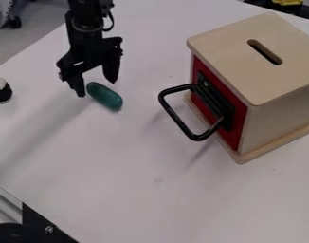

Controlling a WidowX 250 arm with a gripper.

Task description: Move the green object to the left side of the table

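Observation:
The black gripper (96, 87) hangs over the upper left of the white table (119, 175), its two fingers spread apart. A dark green, rounded oblong object (105, 96) lies on the table just below the fingers, slanting down to the right. Its upper end is close to the fingertips; whether they touch it I cannot tell.
To the right stands a wooden box (261, 61) with a slot on top, a red front and a black handle (176, 114) sticking out toward the left. A small dark item with a pale top (1, 90) is at the left edge. Black and metal parts occupy the bottom left corner.

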